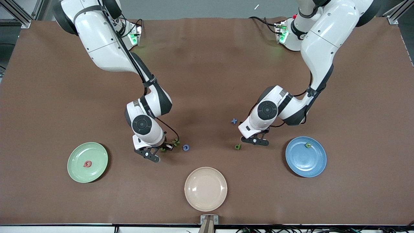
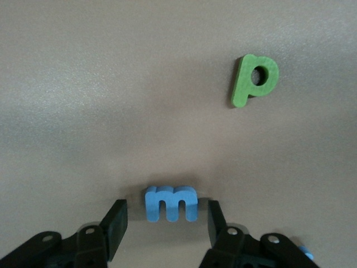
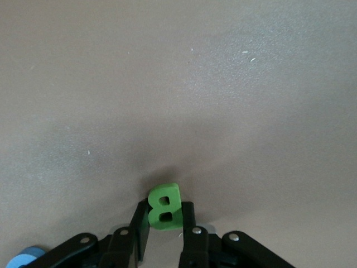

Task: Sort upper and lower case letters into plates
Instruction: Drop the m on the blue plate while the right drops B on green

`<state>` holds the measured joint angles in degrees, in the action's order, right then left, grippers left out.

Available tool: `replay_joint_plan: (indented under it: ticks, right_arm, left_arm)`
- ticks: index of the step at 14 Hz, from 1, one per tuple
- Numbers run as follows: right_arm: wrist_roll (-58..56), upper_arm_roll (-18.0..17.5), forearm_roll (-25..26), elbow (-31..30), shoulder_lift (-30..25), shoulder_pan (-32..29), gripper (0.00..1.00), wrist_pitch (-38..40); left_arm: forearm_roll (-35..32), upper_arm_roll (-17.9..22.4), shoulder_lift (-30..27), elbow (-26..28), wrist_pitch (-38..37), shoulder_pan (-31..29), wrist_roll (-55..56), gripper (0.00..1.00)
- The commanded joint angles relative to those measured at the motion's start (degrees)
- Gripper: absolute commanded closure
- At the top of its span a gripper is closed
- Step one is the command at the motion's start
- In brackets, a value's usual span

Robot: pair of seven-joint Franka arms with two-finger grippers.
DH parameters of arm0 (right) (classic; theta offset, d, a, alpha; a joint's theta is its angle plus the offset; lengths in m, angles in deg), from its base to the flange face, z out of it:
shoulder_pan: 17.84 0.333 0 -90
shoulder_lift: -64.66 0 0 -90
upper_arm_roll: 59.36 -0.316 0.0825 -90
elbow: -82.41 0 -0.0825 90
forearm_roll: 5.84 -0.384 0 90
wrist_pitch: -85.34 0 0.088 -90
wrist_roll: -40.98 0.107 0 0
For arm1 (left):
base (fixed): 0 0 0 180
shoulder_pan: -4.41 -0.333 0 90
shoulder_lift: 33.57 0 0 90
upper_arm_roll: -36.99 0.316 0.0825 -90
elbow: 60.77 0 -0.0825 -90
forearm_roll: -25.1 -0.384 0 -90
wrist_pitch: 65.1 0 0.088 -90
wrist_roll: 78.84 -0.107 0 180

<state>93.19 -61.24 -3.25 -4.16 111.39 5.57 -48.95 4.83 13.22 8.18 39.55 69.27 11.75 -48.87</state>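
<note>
My right gripper (image 3: 164, 207) is shut on a green capital B (image 3: 163, 205) down at the table; in the front view this gripper (image 1: 166, 148) is low between the pale green plate (image 1: 76, 168) and the cream plate. My left gripper (image 2: 167, 207) stands open astride a blue lowercase m (image 2: 170, 202), with a gap on each side of the letter. In the front view the left gripper (image 1: 257, 139) covers the m. A green lowercase p (image 2: 254, 79) lies close by (image 1: 238, 146). The blue plate (image 1: 300, 165) holds a green letter (image 1: 308, 145), and the green plate holds a red letter (image 1: 87, 164).
A blue round letter (image 1: 186, 148) lies just beside the right gripper. A blue x (image 1: 234, 121) lies farther from the front camera than the p. The cream-beige plate (image 1: 205, 188) sits nearest the front camera, midway along the brown table.
</note>
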Motion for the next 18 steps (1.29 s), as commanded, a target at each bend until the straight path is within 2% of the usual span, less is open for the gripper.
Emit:
replay_joint_plan:
  ticks: [1,6,7,10,12,13,15,17,18]
  right_arm:
    - [-1.23,0.47,0.31,-0.70,-1.37,-0.56,0.93,0.52]
    - [-21.49,1.52,0.57,5.27,-2.43,-9.16,0.95,11.41]
    - [-25.89,2.39,0.66,5.54,-2.52,-10.74,0.95,11.51]
    - [-40.48,8.27,0.57,6.51,-2.52,-12.42,0.95,11.25]
    - [-45.95,9.69,0.57,6.86,-2.43,-14.09,0.94,10.98]
    - [-48.15,9.78,0.66,6.86,-2.17,-15.66,0.90,10.55]
    - [-50.01,9.79,0.31,6.77,-1.73,-17.87,0.74,8.45]
    - [-49.93,9.70,0.22,6.34,-1.55,-17.96,0.47,6.68]
    - [-49.93,9.70,0.22,6.33,-1.55,-18.05,0.28,6.67]
  left_arm:
    - [-1.53,-0.23,1.05,-0.91,0.20,0.13,1.05,0.44]
    - [-1.45,-0.23,0.18,-0.91,-0.42,-0.83,1.23,0.95]
    - [-1.45,-0.05,-0.87,-0.91,-0.51,-1.45,1.32,0.98]
    - [-1.62,0.21,-5.88,-0.91,-1.99,-6.70,-0.52,0.99]
    - [-1.62,0.39,-7.64,-0.65,-2.88,-8.21,-2.89,0.99]
    - [-1.62,0.65,-7.82,-0.91,-2.97,-9.61,-4.21,0.99]
    - [-2.15,0.48,-7.83,-1.18,-2.97,-13.21,-9.81,0.96]
    - [-2.15,0.65,-7.74,-1.18,-3.06,-15.59,-13.17,0.94]
    - [-2.32,0.65,-7.30,-1.18,-2.97,-17.43,-14.75,0.91]
